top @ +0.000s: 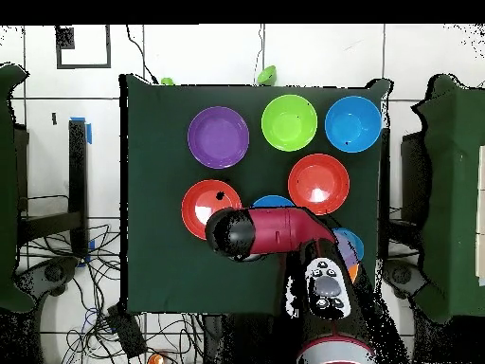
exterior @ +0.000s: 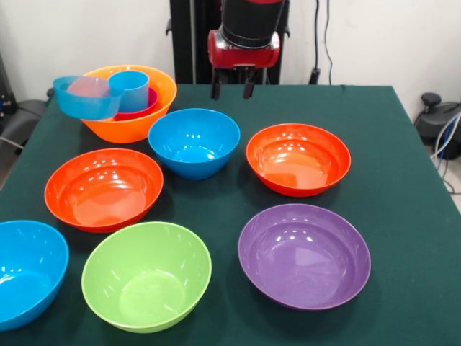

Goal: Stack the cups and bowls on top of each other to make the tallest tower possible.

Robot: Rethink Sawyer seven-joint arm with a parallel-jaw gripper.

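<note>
My gripper (exterior: 231, 88) hangs open and empty over the table, just behind a blue bowl (exterior: 194, 142). An orange bowl (exterior: 130, 122) at the far left holds a small red cup (exterior: 144, 109) with a light-blue tumbler (exterior: 130, 88) upright in it. A second light-blue cup (exterior: 86, 98) lies tipped on that bowl's left rim. Two red-orange bowls (exterior: 298, 158) (exterior: 104, 189), a purple bowl (exterior: 304, 254), a lime green bowl (exterior: 146, 275) and another blue bowl (exterior: 25, 270) stand apart on the cloth. In the overhead view the arm (top: 270, 232) hides the gripper.
The green cloth table (exterior: 403, 216) has bare room along its right side in the front view. The robot's pedestal (exterior: 194, 36) stands behind the far edge. Chairs and cables lie beside the table (top: 142, 237) in the overhead view.
</note>
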